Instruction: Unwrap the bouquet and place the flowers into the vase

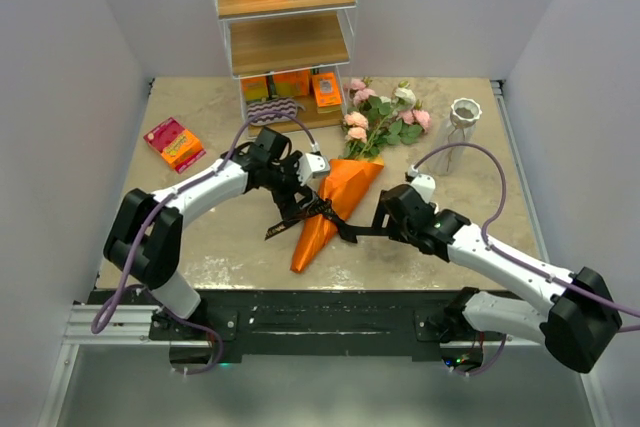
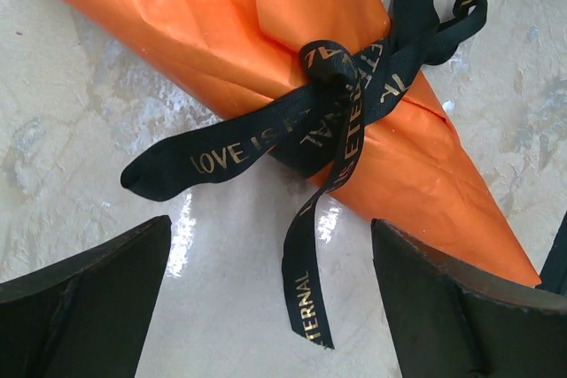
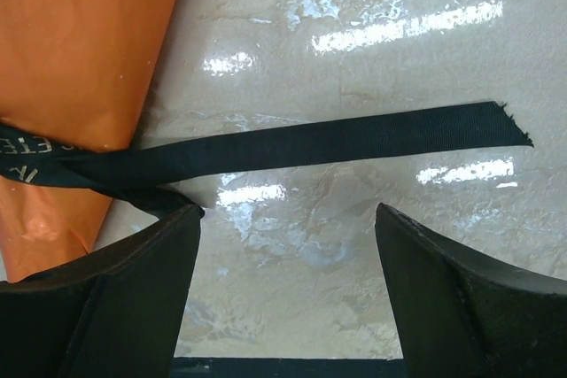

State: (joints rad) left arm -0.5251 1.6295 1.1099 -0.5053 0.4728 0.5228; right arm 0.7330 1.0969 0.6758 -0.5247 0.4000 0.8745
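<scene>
The bouquet (image 1: 338,192) lies on the table, its orange paper cone (image 2: 292,33) pointing toward the near edge. The flowers (image 1: 382,119) spread out at its far end, with pink and cream heads and green leaves. A black ribbon (image 2: 332,73) with gold lettering is knotted around the cone. My left gripper (image 2: 271,236) is open just above the table; one ribbon tail (image 2: 306,281) lies between its fingers, ungripped. My right gripper (image 3: 289,219) is open beside the cone, with another ribbon tail (image 3: 354,139) stretched flat just beyond its fingertips. The vase (image 1: 462,122) stands at the far right.
A white wire shelf rack (image 1: 285,37) with boxes stands at the back centre, a striped cloth (image 1: 272,109) at its foot. An orange and pink box (image 1: 175,144) lies at the left. The table's front edge runs just below the right gripper.
</scene>
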